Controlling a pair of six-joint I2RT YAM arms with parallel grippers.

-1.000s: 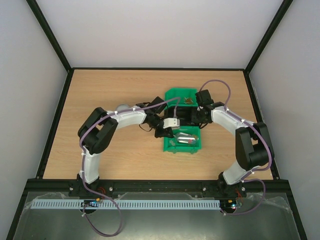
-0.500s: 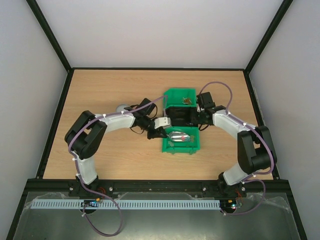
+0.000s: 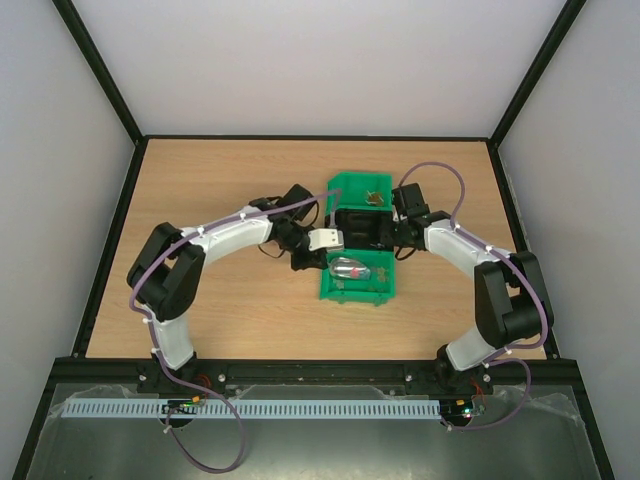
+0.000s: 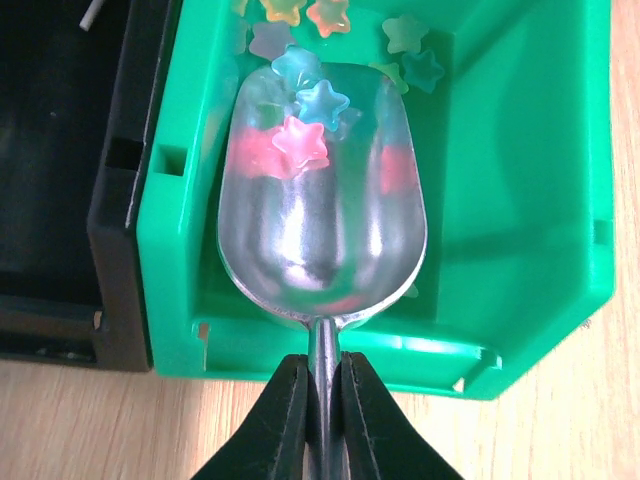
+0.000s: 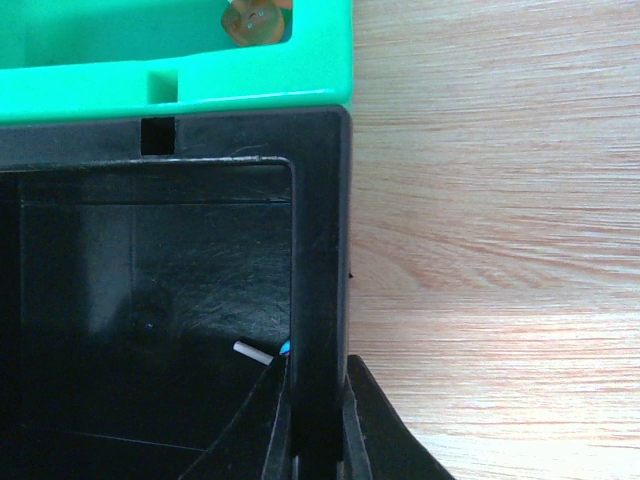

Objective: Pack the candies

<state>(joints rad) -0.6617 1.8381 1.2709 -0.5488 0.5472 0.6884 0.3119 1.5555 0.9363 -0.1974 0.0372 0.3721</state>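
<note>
In green bin (image 4: 560, 250): star candies (image 4: 300, 140), few riding in metal scoop (image 4: 320, 230). Scoop handle pinched tight by left gripper (image 4: 322, 385), likely mid-scoop. Beside it, right gripper (image 5: 318, 420) clamps black bin (image 5: 320, 250) wall, apparently steadying it for pour.

Pale wood-grain table (image 3: 200, 190) inside plain white walls (image 3: 320, 60), black frame struts (image 3: 98, 72) at the corners.

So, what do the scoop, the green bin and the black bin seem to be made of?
The scoop looks like polished metal: its bowl mirrors the colours of the candies. The green bin seems to be moulded plastic, smooth, with a soft sheen and rounded edges. The black bin is probably plastic too, glossy, with fine scratches that catch the light.
</note>
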